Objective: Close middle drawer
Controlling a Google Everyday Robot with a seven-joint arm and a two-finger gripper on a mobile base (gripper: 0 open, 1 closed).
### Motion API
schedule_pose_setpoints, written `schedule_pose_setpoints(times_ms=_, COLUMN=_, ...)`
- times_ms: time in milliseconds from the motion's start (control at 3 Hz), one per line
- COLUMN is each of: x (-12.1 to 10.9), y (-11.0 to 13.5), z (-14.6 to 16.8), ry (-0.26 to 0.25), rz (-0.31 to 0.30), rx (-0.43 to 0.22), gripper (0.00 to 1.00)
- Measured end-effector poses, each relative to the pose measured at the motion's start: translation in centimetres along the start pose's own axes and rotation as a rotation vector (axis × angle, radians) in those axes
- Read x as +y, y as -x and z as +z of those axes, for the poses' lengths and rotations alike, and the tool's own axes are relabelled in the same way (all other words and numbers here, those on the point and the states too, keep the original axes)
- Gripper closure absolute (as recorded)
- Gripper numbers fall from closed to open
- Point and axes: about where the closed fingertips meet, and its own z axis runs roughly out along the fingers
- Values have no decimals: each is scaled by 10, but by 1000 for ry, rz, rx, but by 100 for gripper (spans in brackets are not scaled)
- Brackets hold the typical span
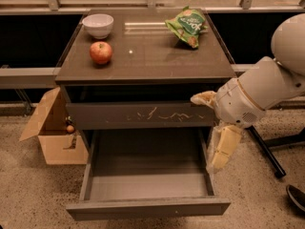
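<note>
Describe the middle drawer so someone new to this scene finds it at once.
Start at the dark cabinet by the windows. The middle drawer is the one pulled out near the floor, grey tray exposed, the claw beside its right edge. Its front is smooth and plain, unlike the shut, whitish-scratched drawer front just above.

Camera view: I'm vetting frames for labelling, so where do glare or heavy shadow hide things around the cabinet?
Camera view: a bright glare streak lies on the cabinet top between bowl and chip bag; the gap under the top is deeply shadowed; the middle drawer darkens toward the back of its tray; the gripper, at the drawer's right side, is plainly lit.
</note>
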Motion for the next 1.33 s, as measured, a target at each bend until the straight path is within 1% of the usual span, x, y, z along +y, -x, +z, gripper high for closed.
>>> schedule_pose_setpoints(times_ms=333, x=3, y=-6, z=13, ry=24, rz=-5, rx=1, gripper=0)
schedule_pose_setpoints(times_ms=667, x=13, y=-31, z=45, ry=66, rz=-2, rx=-9, gripper=0)
schedule_pose_setpoints(times_ms=1000, x=29, y=-58, z=92, ry=113, rz=-9, rx=30, gripper=0)
schedule_pose_setpoints(times_ms=1333, x=40, y=-76, z=126, ry=149, rz=-5, rx=51, gripper=0)
